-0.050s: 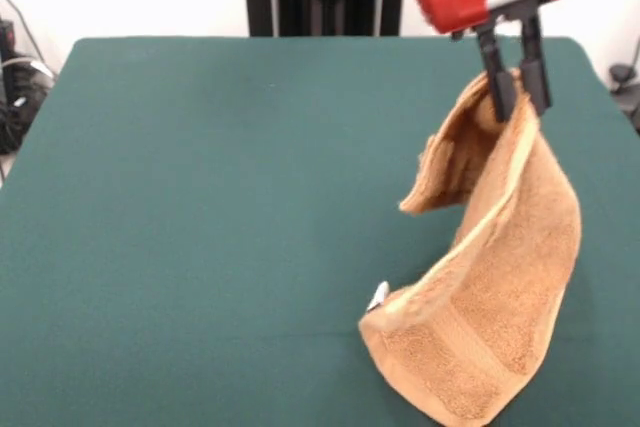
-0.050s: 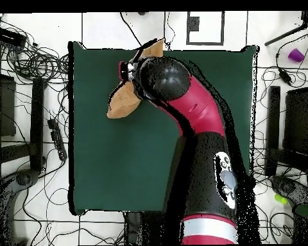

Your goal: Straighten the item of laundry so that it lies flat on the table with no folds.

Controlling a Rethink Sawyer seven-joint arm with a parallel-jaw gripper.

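The item of laundry (image 1: 495, 277), an orange-tan terry towel, hangs lifted by its top edge at the right of the front view. Its lower end, with a woven band and a small white tag, rests on the green table (image 1: 200, 207) near the front edge. A corner folds over and droops to the left at mid height. My gripper (image 1: 521, 95) is shut on the towel's top edge, black fingers pointing down. In the overhead view the arm hides most of the towel (image 2: 122, 102); the gripper is hidden under the arm's head there.
Green cloth of the table (image 2: 118, 160) stretches wide beside the towel. Cables and black stands (image 2: 38, 115) lie on the floor around the table. The arm's red body (image 2: 201, 122) crosses the table's middle in the overhead view.
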